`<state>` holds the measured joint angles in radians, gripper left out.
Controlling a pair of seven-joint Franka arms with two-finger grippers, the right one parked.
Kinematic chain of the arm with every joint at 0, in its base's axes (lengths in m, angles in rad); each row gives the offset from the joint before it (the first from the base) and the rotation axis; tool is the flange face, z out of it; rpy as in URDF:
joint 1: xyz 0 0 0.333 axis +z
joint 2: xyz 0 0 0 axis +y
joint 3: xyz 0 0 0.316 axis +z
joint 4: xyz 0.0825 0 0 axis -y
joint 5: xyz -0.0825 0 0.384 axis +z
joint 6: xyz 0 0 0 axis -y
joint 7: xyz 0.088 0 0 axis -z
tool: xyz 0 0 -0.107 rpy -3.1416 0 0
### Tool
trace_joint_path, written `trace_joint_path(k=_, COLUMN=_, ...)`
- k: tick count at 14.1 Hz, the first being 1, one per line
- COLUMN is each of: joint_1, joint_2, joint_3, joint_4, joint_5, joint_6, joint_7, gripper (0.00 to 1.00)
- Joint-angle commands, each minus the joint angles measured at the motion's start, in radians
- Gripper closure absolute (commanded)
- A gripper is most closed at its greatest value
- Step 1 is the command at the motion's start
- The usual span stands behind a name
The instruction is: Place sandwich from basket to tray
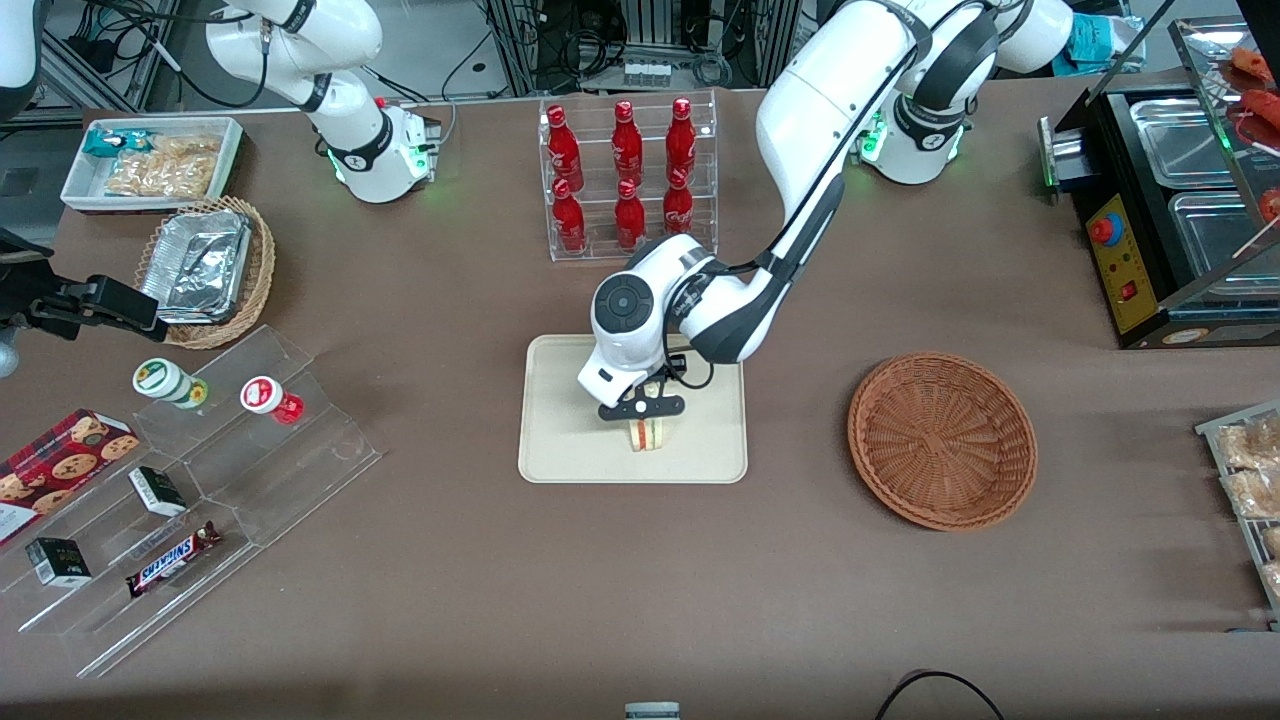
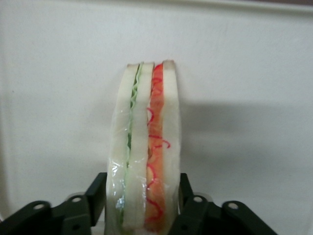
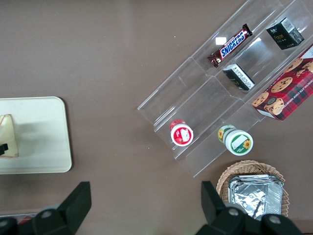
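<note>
- A robotics lab dressed up as a snack counter.
- Aluminium framing (image 1: 510, 40) and loose cables (image 1: 590, 45) crowd the edge of the brown-covered bench (image 1: 640, 580).
- Red soda bottles (image 1: 625, 170) fill a clear rack, and a Snickers bar (image 1: 172, 558) lies on acrylic steps (image 1: 190, 500).
- A food warmer (image 1: 1180, 210) sits at the working arm's end of the bench.
- Near mid-bench, the end effector (image 1: 645, 407) grips the sandwich (image 1: 648, 432) over the tray (image 1: 560, 420).
</note>
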<state>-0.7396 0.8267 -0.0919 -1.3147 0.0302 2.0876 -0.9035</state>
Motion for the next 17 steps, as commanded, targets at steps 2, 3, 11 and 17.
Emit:
trace_joint_path(k=2, joint_1=0.012, joint_2=-0.147, joint_3=0.075, joint_4=-0.041, joint_5=0.014, joint_6=-0.053, joint_7=0.011, gripper=0.00)
trace_joint_path(k=3, joint_1=0.019, joint_2=-0.187, joint_3=0.102, joint_4=-0.053, joint_5=0.013, joint_6=-0.078, joint_7=0.015, gripper=0.00)
trace_joint_path(k=11, joint_1=0.296, joint_2=-0.645, joint_3=0.110, joint_4=-0.456, joint_5=-0.001, joint_6=-0.192, joint_7=0.362, gripper=0.00)
trace_joint_path(k=17, joint_1=0.466, joint_2=-0.854, joint_3=0.113, joint_4=-0.518, joint_5=-0.001, joint_6=-0.357, joint_7=0.526, gripper=0.00)
